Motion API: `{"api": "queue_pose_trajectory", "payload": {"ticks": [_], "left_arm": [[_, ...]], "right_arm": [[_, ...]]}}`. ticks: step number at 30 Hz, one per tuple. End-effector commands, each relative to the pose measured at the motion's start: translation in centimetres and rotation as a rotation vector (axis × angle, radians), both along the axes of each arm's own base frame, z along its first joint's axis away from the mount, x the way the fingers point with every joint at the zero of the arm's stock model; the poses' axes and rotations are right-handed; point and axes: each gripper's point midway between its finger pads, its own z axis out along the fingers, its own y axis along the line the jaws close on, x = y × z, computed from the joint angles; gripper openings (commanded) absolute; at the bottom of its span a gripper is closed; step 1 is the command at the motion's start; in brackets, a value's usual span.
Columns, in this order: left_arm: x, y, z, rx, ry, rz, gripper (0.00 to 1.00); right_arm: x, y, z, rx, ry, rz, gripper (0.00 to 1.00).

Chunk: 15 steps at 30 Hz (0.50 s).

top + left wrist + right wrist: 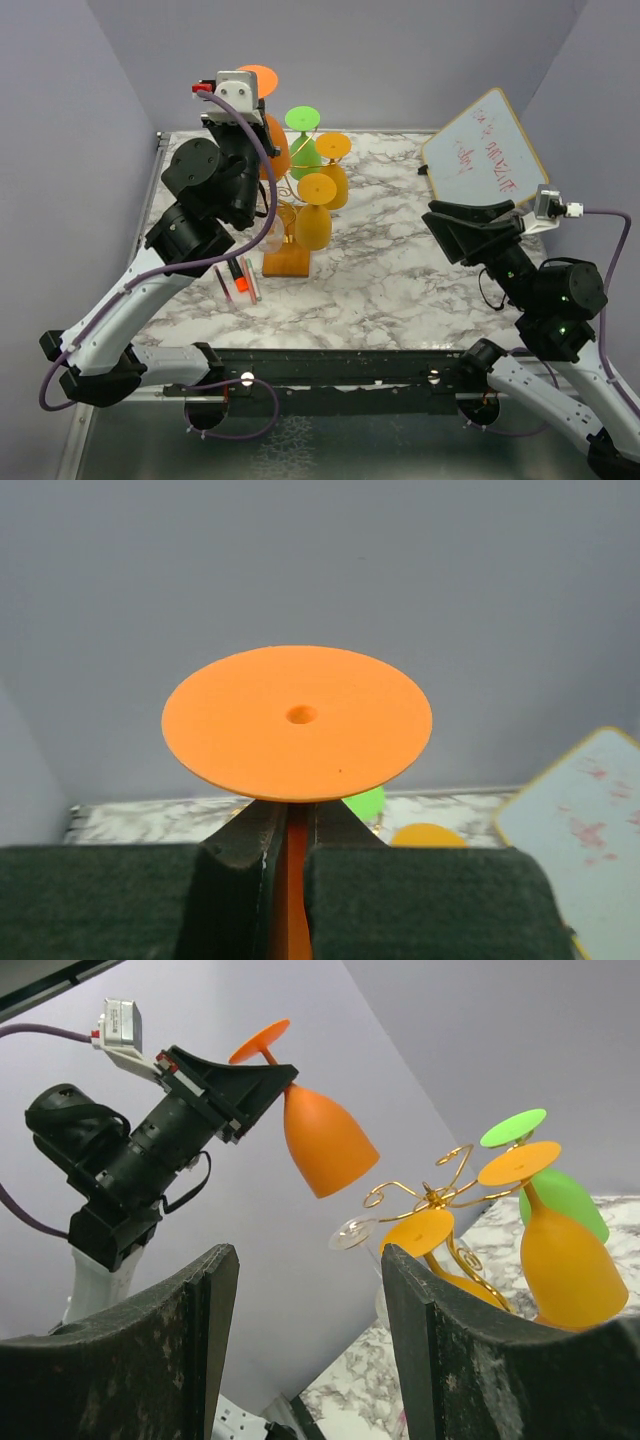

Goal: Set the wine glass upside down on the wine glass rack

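The left gripper [272, 1072] was closed on the stem of the orange glass [325, 1140]. The glass was held inverted and tilted, foot uppermost, in the air beside the rack [435, 1195], apart from its wire arms. The right gripper [308, 1290] was spread wide and empty, well apart from the rack.
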Motion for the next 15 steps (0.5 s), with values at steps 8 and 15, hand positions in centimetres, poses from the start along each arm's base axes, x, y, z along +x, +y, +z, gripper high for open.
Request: {"api": "queue_pose_trajectory", "payload": {"ticks": [8,15], "left_arm": [[4.5,11.3,-0.5,0.099,0.046,0.476,0.0],[9.6,15.3,-4.4,0.121,0.149,0.503,0.0]], "right_arm": [[1.5,1.0,-0.4,-0.012,0.021,-0.008,0.64],[1.6,0.9,-0.4,-0.023,0.021,-0.016,0.64]]}}
